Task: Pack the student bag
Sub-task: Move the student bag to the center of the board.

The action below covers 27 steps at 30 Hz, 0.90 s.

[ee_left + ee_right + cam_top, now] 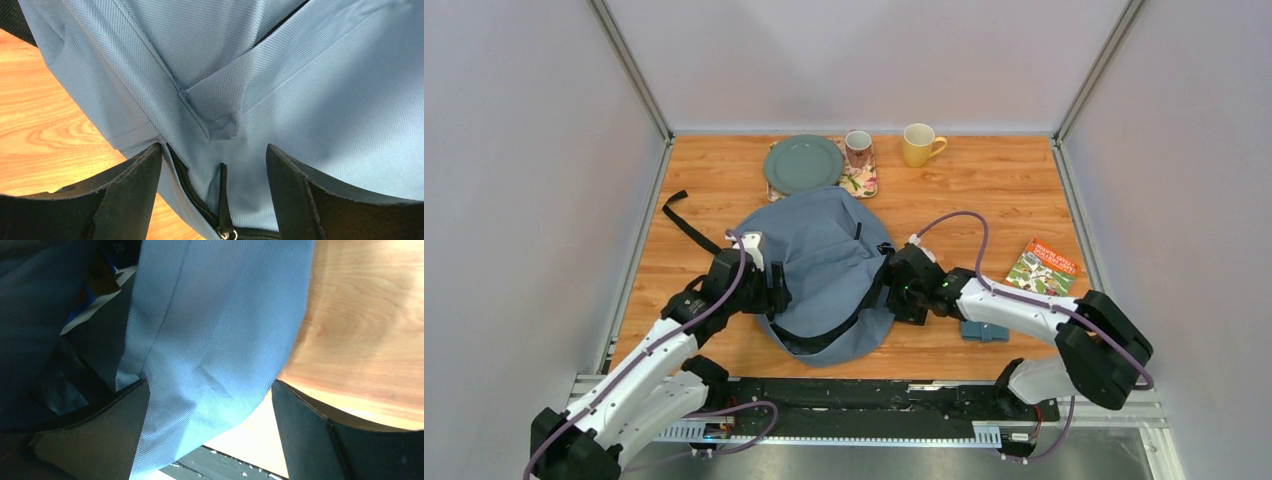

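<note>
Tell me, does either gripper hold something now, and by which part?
Nothing is held. The left gripper and the right gripper both stand open, each straddling fabric of the large soft grey-blue fabric backpack without pinching it.

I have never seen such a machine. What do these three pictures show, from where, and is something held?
Two robot arms are bolted at the near edge of a table. The wide picture comes from a camera above and behind them; each close picture from a camera on one wrist, where the black wedges are that arm's fingers. In the middle lies the grey-blue student bag. Behind it stand a green plate, a patterned mug and a yellow mug; a small book lies to the right. The left gripper and the right gripper are open, bag fabric between their fingers; nothing is clamped.
</note>
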{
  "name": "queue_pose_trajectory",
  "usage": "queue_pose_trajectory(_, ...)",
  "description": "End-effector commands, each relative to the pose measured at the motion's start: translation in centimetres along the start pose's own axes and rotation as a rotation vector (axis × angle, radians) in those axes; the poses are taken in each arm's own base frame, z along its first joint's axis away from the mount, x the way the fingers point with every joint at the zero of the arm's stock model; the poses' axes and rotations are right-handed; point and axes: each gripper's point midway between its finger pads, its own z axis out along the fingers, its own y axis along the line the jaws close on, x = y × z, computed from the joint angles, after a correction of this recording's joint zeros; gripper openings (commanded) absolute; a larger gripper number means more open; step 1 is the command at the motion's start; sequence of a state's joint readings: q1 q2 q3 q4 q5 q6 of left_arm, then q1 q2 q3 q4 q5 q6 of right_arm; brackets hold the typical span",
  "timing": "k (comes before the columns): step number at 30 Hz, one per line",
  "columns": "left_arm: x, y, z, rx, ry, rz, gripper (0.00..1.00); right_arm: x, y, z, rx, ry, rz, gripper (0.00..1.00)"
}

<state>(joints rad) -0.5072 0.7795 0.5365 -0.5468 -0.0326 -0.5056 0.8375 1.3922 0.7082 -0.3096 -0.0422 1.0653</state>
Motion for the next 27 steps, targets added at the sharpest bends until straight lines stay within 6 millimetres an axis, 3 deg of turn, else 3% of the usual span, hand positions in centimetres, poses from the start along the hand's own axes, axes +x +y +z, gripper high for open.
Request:
queue_pose_trajectory(1,-2.5,-1.8,-2.2,0.095,-0.086,0.045,0.83,-2.0,-0.2,-2.9,0.010,-0.107,-0.048,0.95)
queue_pose_trajectory(4,-2.6,-1.5,-3.5,0.086,-0.117,0.038,0.83,-2.4,-3.6,-5.4,0.109,-0.176,-0.048,0.95)
queue_pose_trajectory(7,-3.2,-0.7,-4.6,0.054,-0.160,0.043,0.83,-3.7,-5.0,-8.1,0.132,-0.289,-0.018,0.95)
queue_pose_trajectory(8,-3.3,-0.7,-5.0,0.057,-0.172,0.053,0.83,-4.1,-6.6,-8.9,0.192,-0.330,0.001,0.95)
queue_pose_trajectory(17,-3.6,-0.6,-7.3,0.039,-0.164,0.022,0.83,-8.9,-11.2,-18.4,0.355,-0.653,0.128,0.96)
queue_pose_trajectory(22,-4.3,-1.7,-9.0,0.097,-0.193,0.020,0.84,-11.5,-16.2,-22.0,0.619,-0.646,0.165,0.98)
queue_pose_trajectory(27,-4.8,-2.1,-9.7,0.112,-0.195,0.044,0.84,-13.2,-18.8,-23.9,0.680,-0.699,0.217,1.00)
